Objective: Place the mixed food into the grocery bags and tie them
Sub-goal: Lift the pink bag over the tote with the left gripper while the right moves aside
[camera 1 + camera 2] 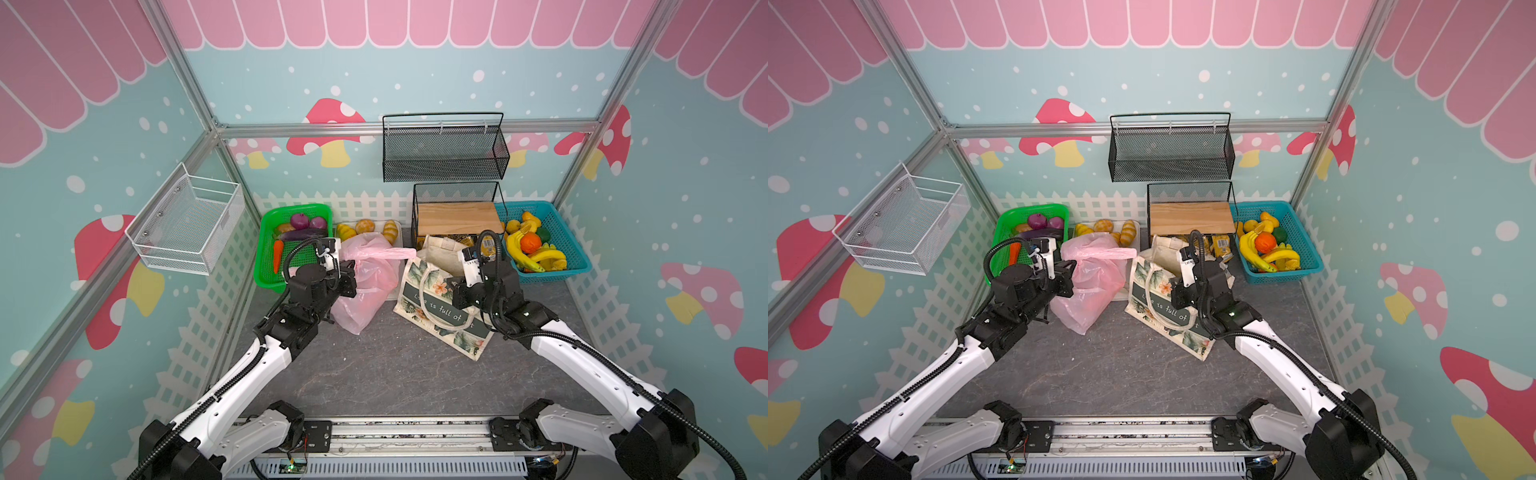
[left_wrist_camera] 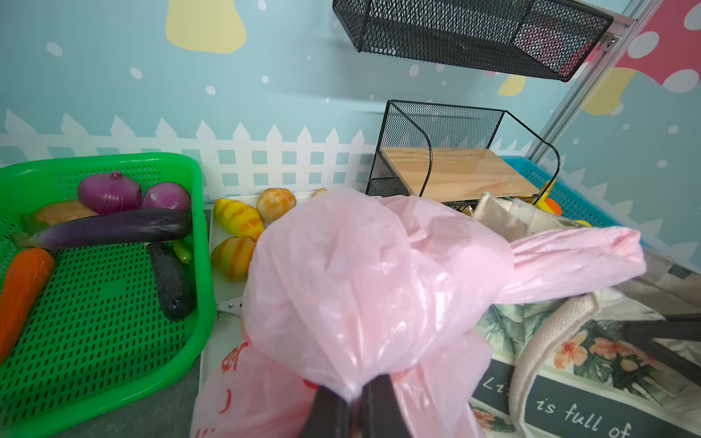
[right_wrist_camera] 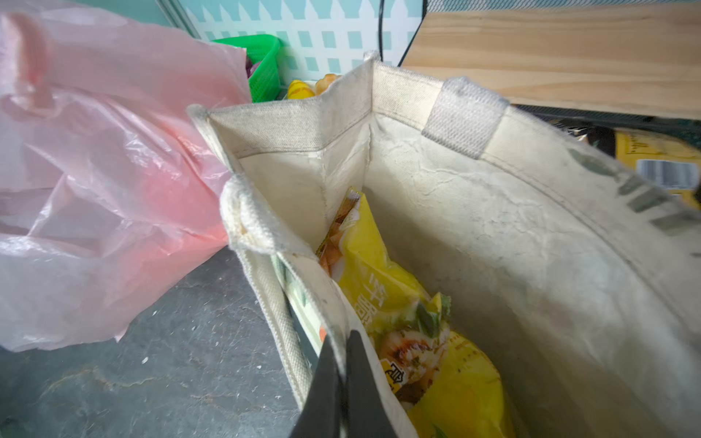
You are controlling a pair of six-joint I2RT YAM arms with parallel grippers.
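- The grey table (image 1: 395, 386) lies bare between the two arms, with open room from the front rail up to the bags.
- Both arms reach in from the front corners and angle inward, with their wrists turned toward the middle.
- The left gripper (image 2: 351, 396) faces the pink plastic bag (image 2: 360, 284). Its jaws are closed, pinching a gathered fold of the thin film on the bag's near side.
- The right gripper (image 3: 343, 373) has its jaws closed on the near rim of the canvas tote (image 3: 512, 235), one finger outside and the other inside.
- The pink plastic bag stands puffed and translucent at mid-table, touching the canvas tote to its right. One handle stretches across toward the tote's mouth, and red print shows low on the bag's side.
- The canvas tote leans open, showing its cream lining. A yellow chip bag (image 3: 379, 292) stands inside against the near wall.
- The green basket (image 1: 266, 270) sits at the back left, close beside the left wrist. It holds the carrot (image 2: 22, 288) and the eggplant (image 2: 113, 227).
- Bread rolls (image 1: 390, 230) lie behind the pink plastic bag.
- The wire shelf (image 1: 455, 195) with its wooden board (image 1: 457, 218) crowds the canvas tote's far side.
- The blue basket (image 1: 577, 257) sits at the back right.
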